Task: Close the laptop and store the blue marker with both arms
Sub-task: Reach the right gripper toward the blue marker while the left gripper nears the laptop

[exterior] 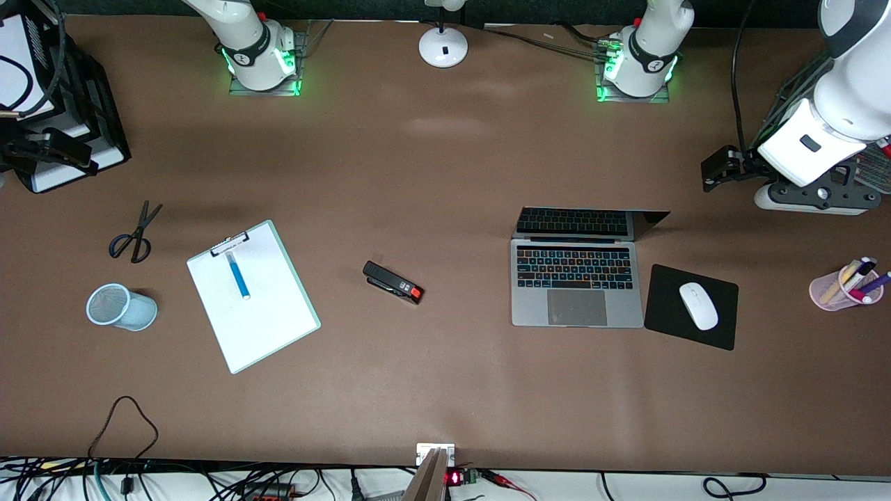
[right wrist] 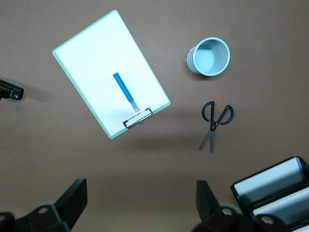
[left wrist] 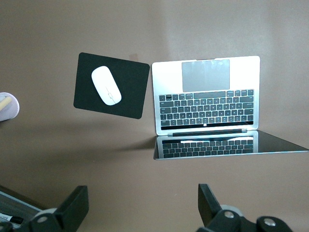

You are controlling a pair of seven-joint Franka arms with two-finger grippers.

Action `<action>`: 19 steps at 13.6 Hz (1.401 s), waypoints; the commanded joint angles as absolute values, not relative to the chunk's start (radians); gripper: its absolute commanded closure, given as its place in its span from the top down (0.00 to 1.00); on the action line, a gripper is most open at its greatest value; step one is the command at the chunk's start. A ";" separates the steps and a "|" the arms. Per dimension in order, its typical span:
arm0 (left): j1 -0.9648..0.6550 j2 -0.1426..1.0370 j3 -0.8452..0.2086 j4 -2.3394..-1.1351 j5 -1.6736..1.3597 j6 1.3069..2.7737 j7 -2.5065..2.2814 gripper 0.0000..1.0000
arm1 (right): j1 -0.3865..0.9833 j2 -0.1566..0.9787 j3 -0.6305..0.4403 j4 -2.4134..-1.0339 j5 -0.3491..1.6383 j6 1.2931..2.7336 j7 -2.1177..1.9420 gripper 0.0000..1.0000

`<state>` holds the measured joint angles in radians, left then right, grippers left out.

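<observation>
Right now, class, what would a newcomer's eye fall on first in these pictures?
The open laptop stands out, its screen up, beside a white mouse on a black mouse pad, toward the left arm's end. Toward the right arm's end, the blue marker lies on a white clipboard, near a pale mesh cup standing upright.

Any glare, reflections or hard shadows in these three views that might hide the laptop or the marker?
Front view: pale light patches on the bare table near the bases, green glow at both bases; the laptop and marker stay clear. Left wrist view: the laptop's dark screen mirrors its keys, with a soft shadow beside it. Right wrist view: even light, the marker sharp on the clipboard, which casts a soft shadow.
</observation>
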<state>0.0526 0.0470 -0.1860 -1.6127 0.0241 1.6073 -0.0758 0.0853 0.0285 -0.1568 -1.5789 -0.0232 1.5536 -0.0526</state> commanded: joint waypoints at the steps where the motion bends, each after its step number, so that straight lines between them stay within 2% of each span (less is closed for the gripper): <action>1: 0.061 0.040 -0.193 -1.603 0.017 1.589 -0.084 1.00 | 0.086 -0.001 -0.150 -1.577 -0.041 1.508 -0.037 1.00; 5: 0.060 0.043 -0.193 -1.601 0.017 1.589 -0.084 1.00 | 0.084 0.012 -0.150 -1.575 -0.043 1.514 -0.046 1.00; 10: 0.054 0.063 -0.207 -1.592 0.012 1.559 -0.084 1.00 | 0.092 0.106 -0.147 -1.574 -0.031 1.545 -0.040 1.00; 15: 0.054 0.106 -0.212 -1.557 0.014 1.539 -0.074 0.98 | 0.101 0.250 -0.143 -1.575 -0.020 1.718 -0.101 1.00; 19: 0.051 0.137 -0.215 -1.519 0.021 1.487 -0.061 0.19 | 0.140 0.383 -0.143 -1.575 -0.020 1.805 -0.127 1.00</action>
<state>0.0499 0.1091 -0.2093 -1.5740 0.0226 1.5463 -0.0732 0.1232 0.3308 -0.1424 -1.5865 -0.0228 1.7705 -0.1065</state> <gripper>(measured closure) 0.291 0.000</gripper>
